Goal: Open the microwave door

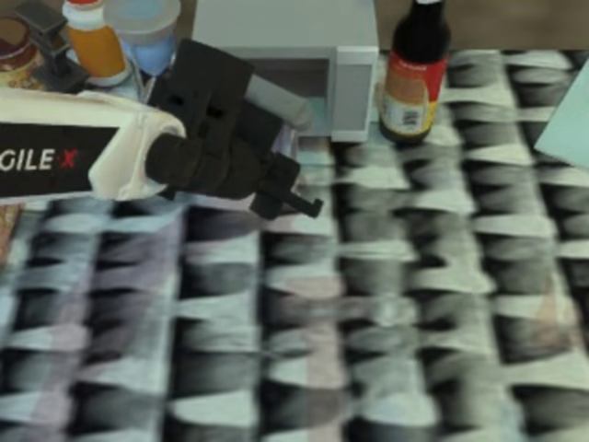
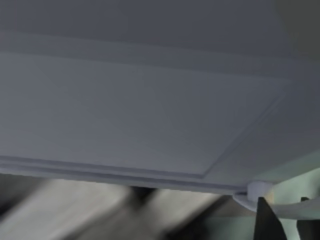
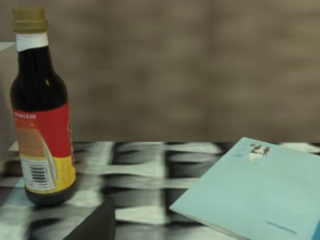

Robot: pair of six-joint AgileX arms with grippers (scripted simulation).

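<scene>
our left gripper [image 1: 299, 198] sits just in front of the microwave [image 1: 285, 37], at the top view's upper left of centre, with its dark fingers pointing toward the right side of the table; we cannot tell whether those fingers are apart or together. the white forearm of our left arm comes in from the left edge of the top view. the microwave stands at the far edge of the table, between a cluster of jars on its left and a dark bottle [image 1: 416, 69] on its right. the microwave door [image 1: 276, 99] is swung out from the front, so that the pale interior [image 1: 308, 78] shows behind it, and the narrow grey control strip [image 1: 354, 92] stays in place at the front's right. our wrist and gripper body overlap the door in the top view, so we cannot tell whether a finger touches it. in the left wrist view the door [image 2: 130, 105] fills most of the frame as a flat grey panel with a framed window, very close to the camera. the right wrist view shows the dark bottle [image 3: 42, 115] with its red and yellow label, upright on the patterned tablecloth [image 3: 145, 165], and a light blue book [image 3: 255, 190] lying flat well apart from it. an orange jar [image 1: 95, 41] and a blue tub [image 1: 147, 28] stand near the microwave's left. a dark finger of our right gripper shows at the bottom of the right wrist view.
</scene>
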